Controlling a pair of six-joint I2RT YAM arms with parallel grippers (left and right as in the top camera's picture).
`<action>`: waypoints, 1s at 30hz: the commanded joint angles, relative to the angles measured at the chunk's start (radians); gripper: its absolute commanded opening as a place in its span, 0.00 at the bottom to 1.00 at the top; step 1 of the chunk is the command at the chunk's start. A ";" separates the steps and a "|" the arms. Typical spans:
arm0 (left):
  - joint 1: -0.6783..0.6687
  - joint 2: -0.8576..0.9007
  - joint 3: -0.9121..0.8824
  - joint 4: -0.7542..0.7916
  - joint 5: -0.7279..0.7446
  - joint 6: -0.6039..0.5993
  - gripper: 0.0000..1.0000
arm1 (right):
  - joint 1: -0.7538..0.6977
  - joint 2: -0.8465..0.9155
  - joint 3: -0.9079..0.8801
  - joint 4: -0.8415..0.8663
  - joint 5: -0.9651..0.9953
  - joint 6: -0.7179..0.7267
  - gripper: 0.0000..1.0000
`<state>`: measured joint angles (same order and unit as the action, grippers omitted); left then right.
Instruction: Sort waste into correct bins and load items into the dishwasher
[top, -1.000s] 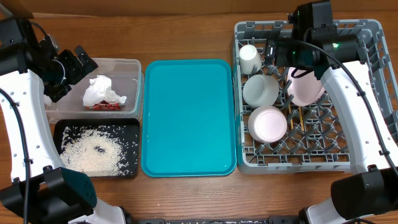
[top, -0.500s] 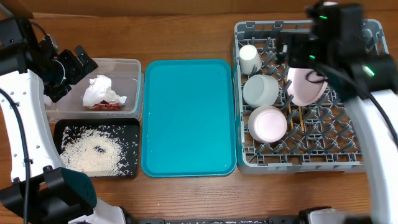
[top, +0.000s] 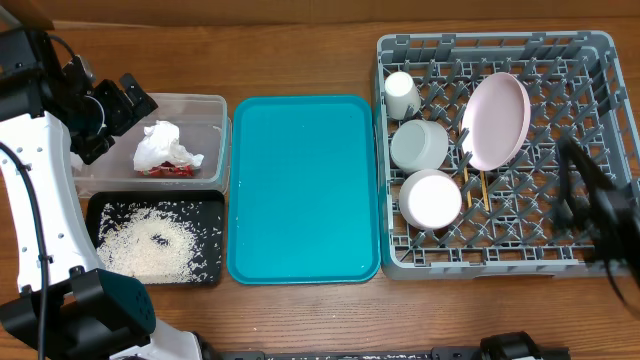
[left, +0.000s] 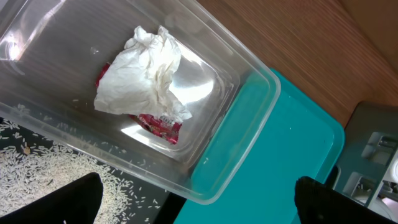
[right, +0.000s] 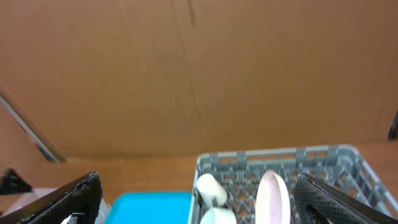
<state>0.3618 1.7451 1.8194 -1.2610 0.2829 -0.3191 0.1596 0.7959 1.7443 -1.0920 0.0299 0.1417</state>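
Wooden tabletop (top: 300, 50) bears the dish rack (top: 480, 40), pegs propping the large plate (top: 495, 120) on edge; left gripper (left: 199, 200) gapes empty, right gripper (right: 196, 186) seemingly likewise.

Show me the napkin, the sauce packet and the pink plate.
napkin (left: 146, 74), left wrist view, crumpled middle.
sauce packet (left: 158, 126), left wrist view, red edge below napkin.
pink plate (top: 495, 120), overhead view, centre of face.

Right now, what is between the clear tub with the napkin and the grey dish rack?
The teal tray lies flat on the table between the clear tub and the grey dish rack. The overhead view shows this.
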 joint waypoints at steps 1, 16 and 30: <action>-0.003 -0.013 0.018 0.002 -0.005 -0.010 1.00 | 0.003 -0.138 -0.049 -0.002 0.001 0.013 1.00; -0.003 -0.013 0.018 0.002 -0.005 -0.010 1.00 | -0.002 -0.580 -0.655 0.365 0.002 0.019 1.00; -0.003 -0.013 0.018 0.002 -0.005 -0.010 1.00 | -0.005 -0.792 -1.434 1.107 0.005 0.035 1.00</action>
<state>0.3618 1.7451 1.8194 -1.2606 0.2794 -0.3191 0.1574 0.0147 0.4141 -0.0586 0.0303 0.1772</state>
